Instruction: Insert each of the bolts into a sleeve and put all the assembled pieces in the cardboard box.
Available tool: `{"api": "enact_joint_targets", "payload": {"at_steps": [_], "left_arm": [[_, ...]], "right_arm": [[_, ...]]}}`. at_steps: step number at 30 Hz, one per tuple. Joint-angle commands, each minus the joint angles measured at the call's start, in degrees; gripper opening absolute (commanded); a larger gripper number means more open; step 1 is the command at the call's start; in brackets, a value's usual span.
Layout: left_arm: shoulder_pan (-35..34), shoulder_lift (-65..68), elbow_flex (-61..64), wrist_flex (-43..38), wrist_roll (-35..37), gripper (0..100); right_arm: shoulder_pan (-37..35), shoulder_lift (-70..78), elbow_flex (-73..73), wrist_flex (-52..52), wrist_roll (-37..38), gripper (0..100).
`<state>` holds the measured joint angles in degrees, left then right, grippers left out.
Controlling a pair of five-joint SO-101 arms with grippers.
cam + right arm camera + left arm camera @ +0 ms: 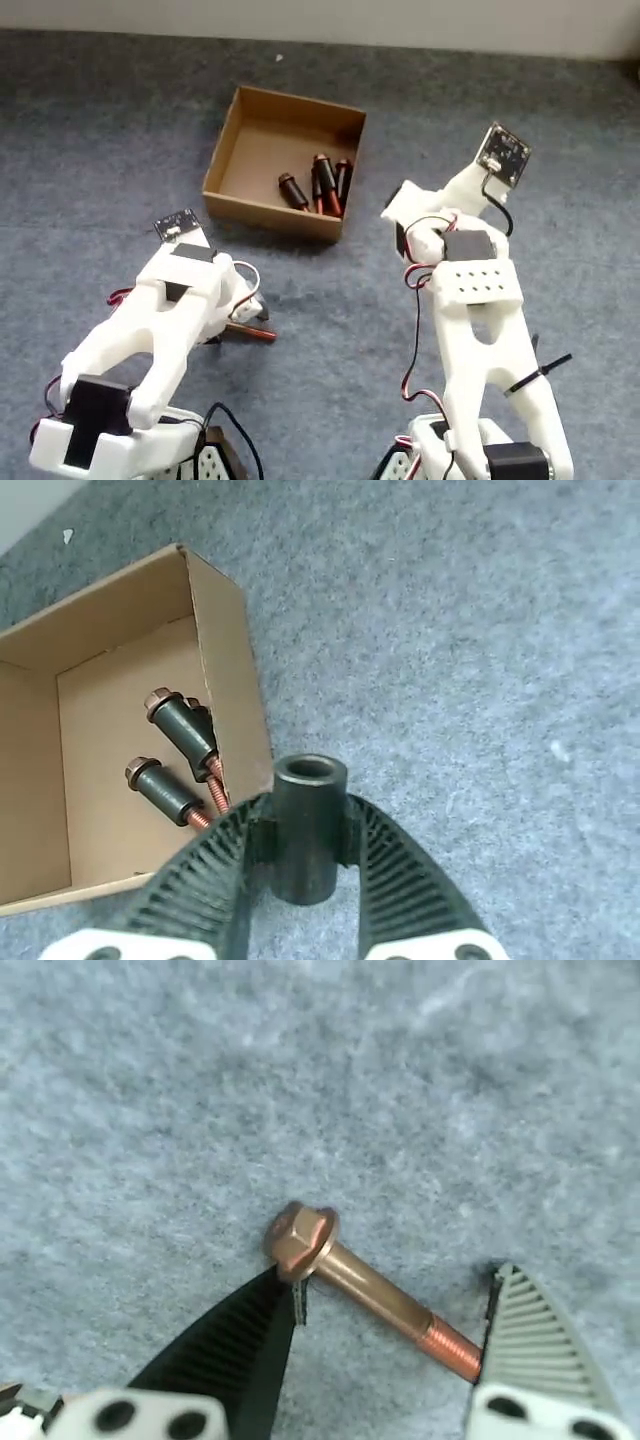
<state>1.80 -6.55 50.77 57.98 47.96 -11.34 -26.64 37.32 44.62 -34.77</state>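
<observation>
Bolt (385, 1300) lies within the widely parted left gripper (397, 1278), seemingly touching it.

Two white arms are sitting side by side on the near side of the cardboard box (265, 212). The left arm (170, 320) is bending low off the box's front left corner and pointing its wrist down. The left gripper (397, 1278) is holding its jaws parted, with the black finger (240, 1350) and the pale finger (530, 1340) flanking a bolt (355, 1280). The right arm (480, 300) is stretching forward just beside the box's right wall, and the right gripper (305, 825) is clamping a black sleeve (308, 780) between its ribbed fingers (200, 880)
</observation>
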Motion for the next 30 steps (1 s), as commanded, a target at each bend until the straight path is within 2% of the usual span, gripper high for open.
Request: {"api": "enact_joint_targets", "payload": {"at_steps": [1,7,19,22,27,30], "left_arm": [[-3.38,0.04,-1.27,-2.02,1.49,25],[-3.38,-0.22,-1.36,-2.02,1.14,0],[-3.12,-0.40,-1.45,-2.02,0.97,1],[-3.12,-0.84,-1.71,-2.02,-1.67,1],[-3.03,-10.51,0.22,-0.88,-2.73,1],[-3.03,-20.18,3.12,-1.14,-6.07,1]], "right_arm": [[0.57,-2.24,-0.31,-1.45,0.00,0.5],[0.57,-2.24,-0.31,-1.45,0.00,0.5],[0.57,-2.24,-0.31,-1.45,0.00,0.5],[0.57,-2.24,-0.31,-1.45,0.00,0.5],[0.57,-2.24,-0.31,-1.45,0.00,0.5],[0.57,-2.24,-0.31,-1.45,0.00,0.5]]}}
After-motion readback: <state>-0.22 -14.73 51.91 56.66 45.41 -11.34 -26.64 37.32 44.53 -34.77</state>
